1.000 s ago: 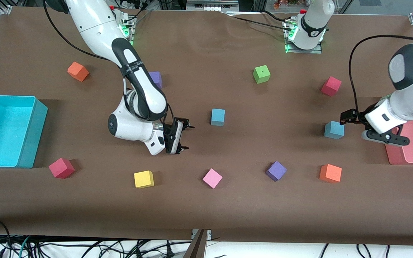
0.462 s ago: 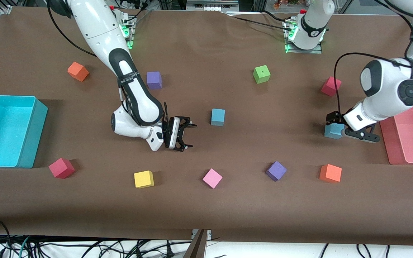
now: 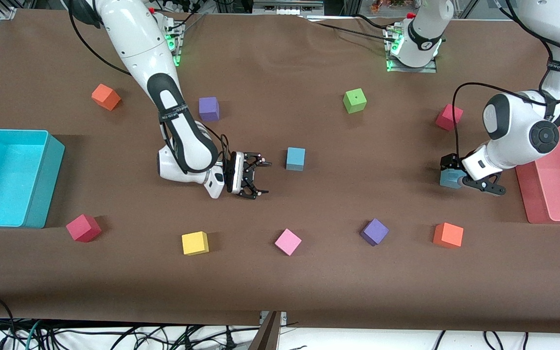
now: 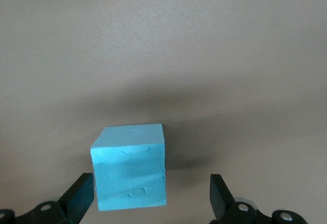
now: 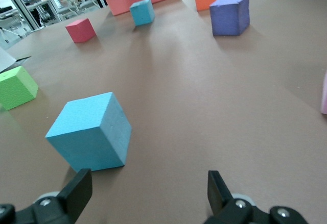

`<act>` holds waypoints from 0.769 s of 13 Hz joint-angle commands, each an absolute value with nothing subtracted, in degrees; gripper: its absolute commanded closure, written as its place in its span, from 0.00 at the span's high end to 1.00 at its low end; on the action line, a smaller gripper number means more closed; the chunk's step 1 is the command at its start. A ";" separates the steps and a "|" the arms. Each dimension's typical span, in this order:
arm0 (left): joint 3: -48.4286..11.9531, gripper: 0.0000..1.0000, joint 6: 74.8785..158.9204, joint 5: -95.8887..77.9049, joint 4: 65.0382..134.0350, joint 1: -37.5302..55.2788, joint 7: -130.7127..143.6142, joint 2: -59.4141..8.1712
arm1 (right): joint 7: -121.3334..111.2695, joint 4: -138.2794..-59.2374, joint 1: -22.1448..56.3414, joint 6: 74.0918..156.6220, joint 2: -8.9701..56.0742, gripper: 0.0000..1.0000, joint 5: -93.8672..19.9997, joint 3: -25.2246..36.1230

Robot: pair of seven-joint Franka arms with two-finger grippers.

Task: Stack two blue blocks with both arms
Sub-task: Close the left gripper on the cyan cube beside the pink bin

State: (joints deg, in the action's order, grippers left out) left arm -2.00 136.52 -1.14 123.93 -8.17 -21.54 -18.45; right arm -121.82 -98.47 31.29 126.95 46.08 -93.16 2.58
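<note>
One blue block [image 3: 295,159] sits at the middle of the table. My right gripper [image 3: 256,175] is open and empty, low above the table beside it toward the right arm's end. In the right wrist view this block [image 5: 92,132] lies just ahead of the open gripper [image 5: 148,196], off to one finger's side. The second blue block [image 3: 447,179] sits toward the left arm's end. My left gripper [image 3: 455,171] is down over it and open. In the left wrist view the block [image 4: 130,165] stands between the fingers of the gripper [image 4: 150,203], close to one finger [image 4: 79,198].
A turquoise bin [image 3: 42,180] stands at the right arm's end, a pink tray [image 3: 535,194] at the left arm's end. An orange cube [image 3: 448,235] and a purple cube [image 3: 375,231] lie nearer the front camera than the second blue block. A pink cube [image 3: 288,241] and a yellow cube [image 3: 195,243] lie nearer too.
The left arm has swung in and lowered its open gripper over the blue block at its end. The right gripper has moved a little closer to the middle blue block.
</note>
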 commanded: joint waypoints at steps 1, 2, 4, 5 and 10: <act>-2.02 1.00 139.39 -1.85 123.75 -8.61 -23.20 -20.47 | -126.56 -100.28 31.20 125.60 45.53 1.00 -96.50 2.29; -2.02 1.00 139.74 -1.85 123.75 -9.22 -23.29 -20.74 | -126.56 -100.20 31.38 125.07 45.79 1.00 -96.68 2.20; -2.02 1.00 139.75 -1.85 123.75 -9.49 -25.99 -20.22 | -126.91 -100.20 32.43 125.07 46.05 1.00 -99.56 1.76; -2.02 1.00 139.75 -1.85 123.66 -10.19 -26.89 -20.13 | -127.44 -99.85 32.69 125.07 46.58 1.00 -101.06 1.58; -2.20 1.00 141.94 -2.90 123.84 -10.98 -26.46 -22.85 | -127.79 -99.67 33.66 125.07 46.85 1.00 -102.48 1.49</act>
